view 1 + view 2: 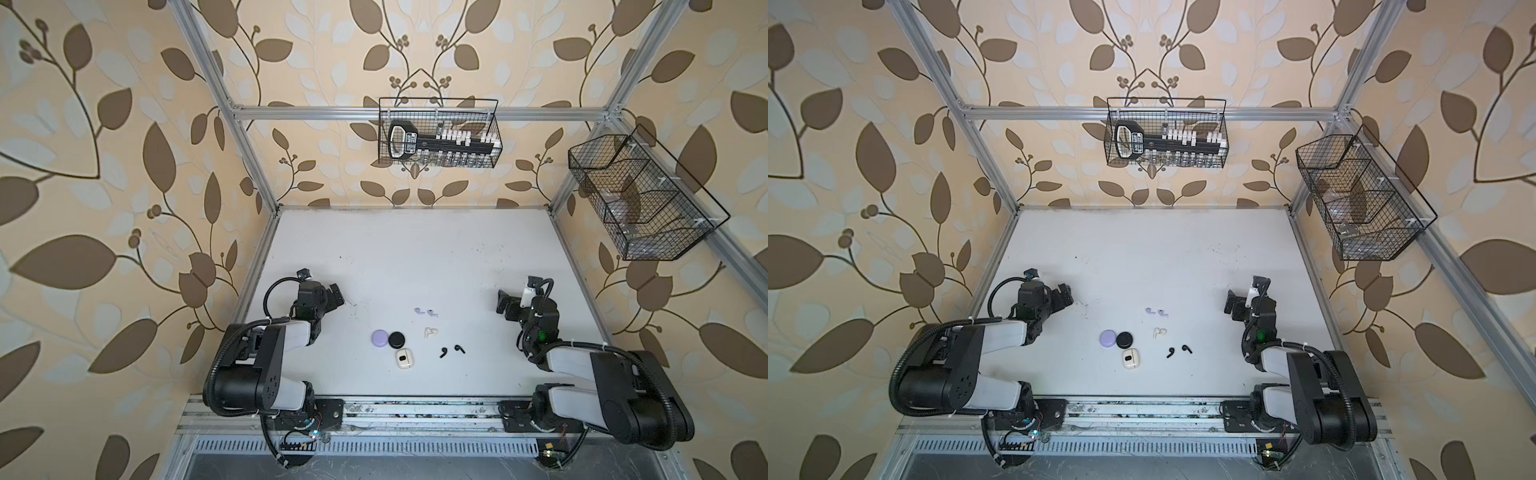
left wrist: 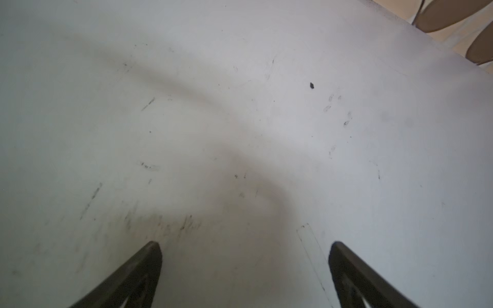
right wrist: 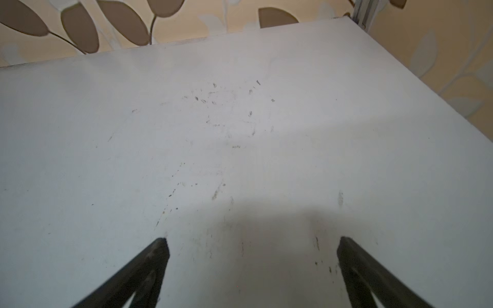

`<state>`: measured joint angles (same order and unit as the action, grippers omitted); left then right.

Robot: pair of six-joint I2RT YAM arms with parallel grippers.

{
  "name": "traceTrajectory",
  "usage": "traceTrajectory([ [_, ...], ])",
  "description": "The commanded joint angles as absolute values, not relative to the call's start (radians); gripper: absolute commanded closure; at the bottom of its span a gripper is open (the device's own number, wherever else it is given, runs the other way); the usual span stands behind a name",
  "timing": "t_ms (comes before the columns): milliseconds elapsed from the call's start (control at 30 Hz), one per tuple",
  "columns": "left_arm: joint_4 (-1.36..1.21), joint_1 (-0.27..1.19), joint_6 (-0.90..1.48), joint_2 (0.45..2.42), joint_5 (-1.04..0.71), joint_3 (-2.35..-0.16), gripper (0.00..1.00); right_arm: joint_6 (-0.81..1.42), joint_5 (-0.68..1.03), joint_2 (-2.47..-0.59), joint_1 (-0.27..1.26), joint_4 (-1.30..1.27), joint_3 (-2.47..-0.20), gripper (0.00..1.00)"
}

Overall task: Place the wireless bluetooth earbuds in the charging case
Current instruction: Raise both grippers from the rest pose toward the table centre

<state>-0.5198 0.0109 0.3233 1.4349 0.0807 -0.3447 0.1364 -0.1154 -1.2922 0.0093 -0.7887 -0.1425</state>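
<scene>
Three pairs of earbuds lie mid-table in both top views: lavender (image 1: pixel 425 311) (image 1: pixel 1156 311), cream-white (image 1: pixel 430 332) (image 1: pixel 1159 332) and black (image 1: pixel 451 350) (image 1: pixel 1178 350). Just left of them sit three charging cases: a round lavender case (image 1: pixel 379 337) (image 1: pixel 1108 337), a round black case (image 1: pixel 396 339) (image 1: pixel 1124 339) and a cream case (image 1: pixel 402 358) (image 1: pixel 1130 358). My left gripper (image 1: pixel 334 296) (image 2: pixel 245 245) hangs open over bare table, left of the cases. Right of the earbuds, my right gripper (image 1: pixel 505 305) (image 3: pixel 253 241) is open too. Neither wrist view shows an earbud or a case.
The white table (image 1: pixel 415 257) is scuffed. A wire basket (image 1: pixel 438 133) with a black tool hangs on the back rail. Another wire basket (image 1: pixel 640 199) hangs on the right frame. Both arm bases stand on the front rail (image 1: pixel 415 409).
</scene>
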Motion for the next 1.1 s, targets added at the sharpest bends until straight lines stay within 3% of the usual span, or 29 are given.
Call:
traceTrajectory([
  [0, -0.718, -0.020, 0.040, 1.491, 0.147, -0.395, 0.01, 0.004, -0.087, -1.342, 0.020, -0.983, -0.193, 0.00],
  [1067, -0.721, -0.018, 0.051, 1.464, 0.199, -0.395, 0.01, 0.011, -0.077, -1.339, 0.013, -0.987, -0.190, 0.00],
])
